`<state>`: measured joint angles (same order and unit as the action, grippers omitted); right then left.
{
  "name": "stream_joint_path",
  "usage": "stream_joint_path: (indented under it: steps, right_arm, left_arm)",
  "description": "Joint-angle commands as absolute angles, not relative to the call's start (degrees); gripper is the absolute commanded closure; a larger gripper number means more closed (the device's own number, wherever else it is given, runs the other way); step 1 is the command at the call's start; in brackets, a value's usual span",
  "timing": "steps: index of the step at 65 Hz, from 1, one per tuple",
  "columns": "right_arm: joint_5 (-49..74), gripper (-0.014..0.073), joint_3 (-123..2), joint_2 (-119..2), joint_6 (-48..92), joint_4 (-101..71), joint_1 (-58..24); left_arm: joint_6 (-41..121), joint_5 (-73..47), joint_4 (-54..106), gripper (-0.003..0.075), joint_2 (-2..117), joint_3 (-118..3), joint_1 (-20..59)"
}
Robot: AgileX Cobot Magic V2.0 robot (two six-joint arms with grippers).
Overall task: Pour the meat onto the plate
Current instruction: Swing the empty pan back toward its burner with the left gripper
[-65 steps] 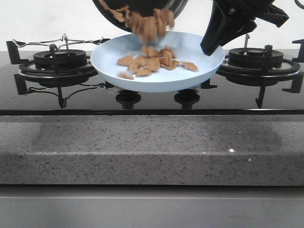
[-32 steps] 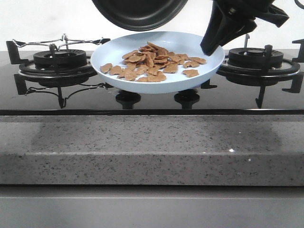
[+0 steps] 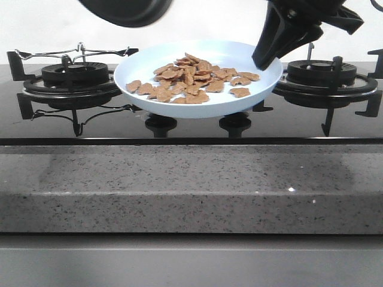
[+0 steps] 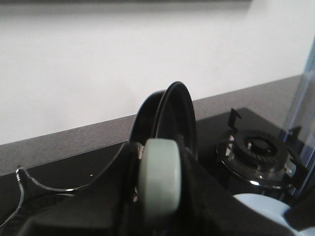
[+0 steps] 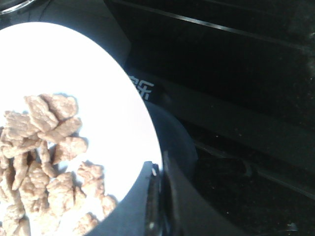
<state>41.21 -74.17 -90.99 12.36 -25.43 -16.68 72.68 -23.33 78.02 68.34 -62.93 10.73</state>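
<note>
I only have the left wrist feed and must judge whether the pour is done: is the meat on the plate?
Observer: Yes. In the front view the meat lies spread across the plate, with no pieces visible on the stove.
Operator: Where is the pan relative to the plate?
Observer: The pan is raised high at the upper left, nearer the left burner than the plate's middle.
Operator: Is anything holding the plate?
Observer: The right gripper clamps its right rim, as the right wrist view shows.
</note>
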Motion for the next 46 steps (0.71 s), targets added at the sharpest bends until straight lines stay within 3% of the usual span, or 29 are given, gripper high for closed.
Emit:
stream_joint_path:
  steps: [1,25,46]
  right_arm:
    - [38.5,0.0663,-75.6,-88.1,12.9,-26.9,-16.6]
    - [38.5,0.0663,-75.6,-88.1,12.9,-26.9,-16.6]
    - [38.5,0.0663,-75.6,-88.1,12.9,-26.9,-16.6]
  left_arm:
    - [69.6,-25.2,84.6,0.0741,66.8,-65.2,6.3]
    - [65.2,-41.2,104.9,0.0741,75.8,-65.2,-9.9]
    - [57.7,-43.4,106.8,0.0741,85.9,-66.0,-12.6]
